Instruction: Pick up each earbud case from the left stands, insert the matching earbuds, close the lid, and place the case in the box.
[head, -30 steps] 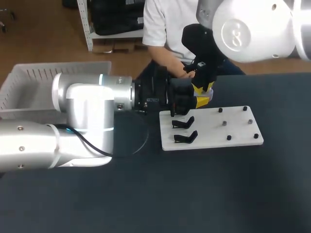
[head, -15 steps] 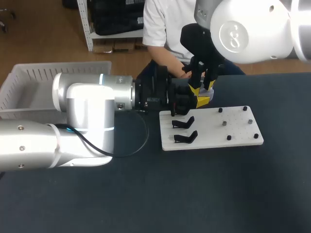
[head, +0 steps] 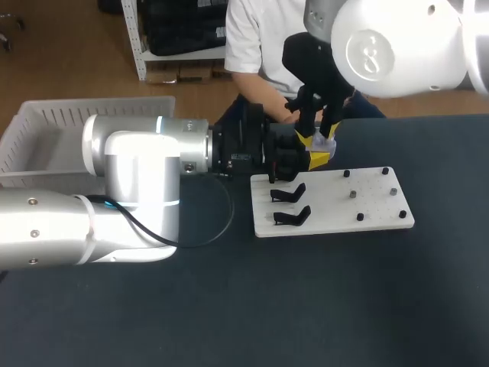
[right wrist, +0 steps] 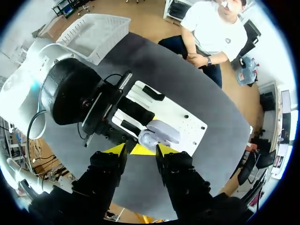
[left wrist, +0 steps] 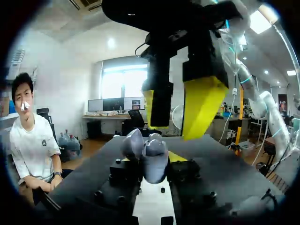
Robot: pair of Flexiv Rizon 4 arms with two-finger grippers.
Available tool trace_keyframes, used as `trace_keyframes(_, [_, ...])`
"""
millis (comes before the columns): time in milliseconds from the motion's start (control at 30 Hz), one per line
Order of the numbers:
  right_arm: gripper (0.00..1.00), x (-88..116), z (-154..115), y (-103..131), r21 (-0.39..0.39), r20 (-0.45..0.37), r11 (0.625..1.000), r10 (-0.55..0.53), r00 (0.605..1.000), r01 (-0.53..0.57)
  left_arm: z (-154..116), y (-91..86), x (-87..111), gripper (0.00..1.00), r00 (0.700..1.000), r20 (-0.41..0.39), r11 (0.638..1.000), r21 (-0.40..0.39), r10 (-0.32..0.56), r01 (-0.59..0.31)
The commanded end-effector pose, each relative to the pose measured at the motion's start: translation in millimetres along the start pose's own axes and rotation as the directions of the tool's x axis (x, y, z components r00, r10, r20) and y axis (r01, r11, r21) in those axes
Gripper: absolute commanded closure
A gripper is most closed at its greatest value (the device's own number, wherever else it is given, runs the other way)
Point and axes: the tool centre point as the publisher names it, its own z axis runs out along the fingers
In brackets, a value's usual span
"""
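So the right gripper (head: 319, 130) has opened up at the case (left wrist: 153, 159) since a second ago, with its fingers apart and nothing in them. Left gripper (head: 317, 157) stays clamped on the case, lid open, over the board's (head: 367, 210) 11 o'clock corner. Guessing a bud just went in, but I can't see inside.
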Motion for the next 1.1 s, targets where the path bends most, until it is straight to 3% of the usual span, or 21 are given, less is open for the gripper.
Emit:
trace_keyframes(33, [0.55, 3.6, -22.9, -3.7, -0.014, 0.068, 1.0, 0.015, 0.998, -0.014, 0.1, -1.2, 1.2, 1.0, 1.0, 0.007, 1.0, -0.006, 0.004, -0.004])
trace_keyframes(200, [0.56, -27.4, -24.9, -23.2, -0.031, 0.143, 0.996, 0.087, 0.986, -0.083, 0.1, -1.2, 1.2, 1.0, 1.0, 0.007, 1.0, -0.006, 0.004, -0.004])
trace_keyframes(233, [0.54, -33.0, -22.5, -27.1, -0.002, 0.162, 0.996, 0.085, 0.983, -0.086, 0.1, -1.2, 1.2, 1.0, 1.0, 0.007, 1.0, -0.006, 0.004, -0.004])
trace_keyframes(333, [0.54, -50.3, -18.6, -38.6, -0.048, 0.221, 0.989, 0.147, 0.964, -0.139, 0.1, -1.2, 1.2, 1.0, 1.0, 0.007, 1.0, -0.006, 0.004, -0.004])
trace_keyframes(500, [0.55, -66.6, 0.7, -56.0, -0.046, 0.214, 0.979, 0.206, 0.955, -0.2, 0.1, -1.2, 1.2, 1.0, 1.0, 0.007, 1.0, -0.006, 0.004, -0.004])
trace_keyframes(767, [0.55, -59.2, 22.7, -62.1, -0.028, 0.167, 0.971, 0.237, 0.957, -0.236, 0.1, -1.2, 1.2, 1.0, 1.0, 0.007, 1.0, -0.006, 0.004, -0.004])
trace_keyframes(1100, [0.56, -36.5, 30.9, -57.5, -0.026, 0.121, 0.967, 0.255, 0.959, -0.253, 0.1, -1.2, 1.2, 1.0, 1.0, 0.007, 1.0, -0.006, 0.004, -0.004])
